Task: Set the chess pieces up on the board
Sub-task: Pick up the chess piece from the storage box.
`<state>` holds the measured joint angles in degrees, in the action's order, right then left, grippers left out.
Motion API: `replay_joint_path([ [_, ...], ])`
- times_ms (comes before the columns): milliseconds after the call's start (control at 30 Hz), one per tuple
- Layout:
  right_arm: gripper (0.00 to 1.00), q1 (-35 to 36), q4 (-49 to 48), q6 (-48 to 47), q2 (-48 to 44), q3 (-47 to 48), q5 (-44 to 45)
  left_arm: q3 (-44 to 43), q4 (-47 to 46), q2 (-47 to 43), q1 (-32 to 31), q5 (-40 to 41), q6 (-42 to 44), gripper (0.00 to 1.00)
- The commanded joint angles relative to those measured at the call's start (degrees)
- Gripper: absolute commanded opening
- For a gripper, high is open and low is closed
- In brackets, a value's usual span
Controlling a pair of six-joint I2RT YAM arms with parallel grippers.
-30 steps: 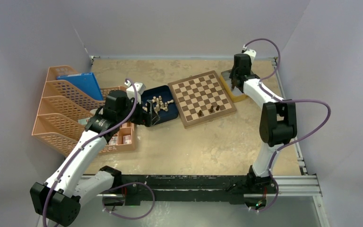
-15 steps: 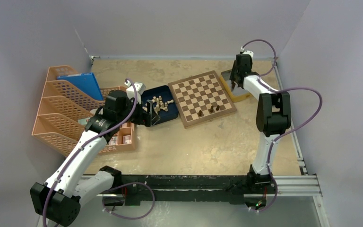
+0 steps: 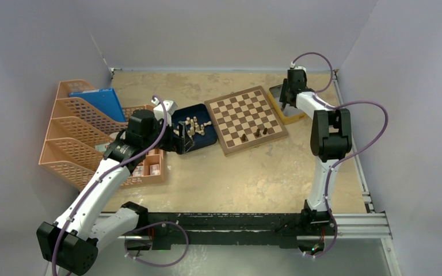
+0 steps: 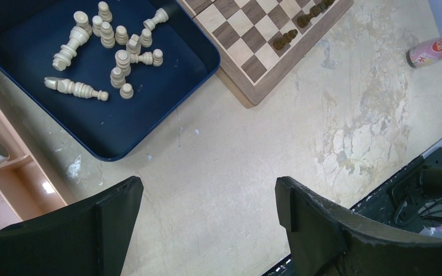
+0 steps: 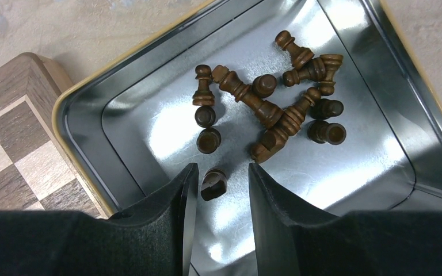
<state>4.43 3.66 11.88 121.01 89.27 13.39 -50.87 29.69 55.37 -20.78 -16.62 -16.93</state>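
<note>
The board (image 3: 246, 119) lies in mid-table with a few dark chess pieces (image 3: 257, 133) near its front edge, also seen in the left wrist view (image 4: 285, 39). My right gripper (image 5: 223, 168) hangs inside the silver tin (image 5: 92, 132), open. A small dark piece (image 5: 213, 183) lies between its fingers, with a gap on the right side. Several more dark chess pieces (image 5: 265, 109) lie heaped further in. My left gripper (image 4: 208, 187) is wide open over bare table beside the blue tray (image 4: 115, 138), which holds several cream pieces (image 4: 112, 43).
Orange file racks (image 3: 75, 132) with a blue folder (image 3: 98, 100) stand at the left, a small orange box (image 3: 149, 167) in front of them. A pink tube (image 4: 434, 49) lies right of the board. A metal rail (image 3: 236, 221) runs along the near edge.
The right arm has drawn in slightly and its gripper has shifted a little over the tin. The left arm has not moved.
</note>
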Motion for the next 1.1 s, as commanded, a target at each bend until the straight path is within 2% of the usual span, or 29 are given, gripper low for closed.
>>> replay_joint_path([
  [0,0.40,-0.4,0.0,-1.1,0.0,2.2,-1.3,-0.6,-1.4,-0.3,-0.3,0.4,0.1,0.86],
  [267,0.36,-0.4,1.0,-1.0,1.2,3.3,-2.1,-0.7,-1.4,-0.4,-0.3,0.5,0.1,0.85],
  [633,0.23,-0.4,1.2,-0.8,0.5,3.2,-1.5,-0.7,-1.4,-0.5,-0.3,0.5,0.1,0.85],
  [1067,0.19,-0.1,5.5,2.5,-4.2,5.5,2.6,-0.7,-1.5,-1.3,-0.3,0.3,0.1,0.85],
])
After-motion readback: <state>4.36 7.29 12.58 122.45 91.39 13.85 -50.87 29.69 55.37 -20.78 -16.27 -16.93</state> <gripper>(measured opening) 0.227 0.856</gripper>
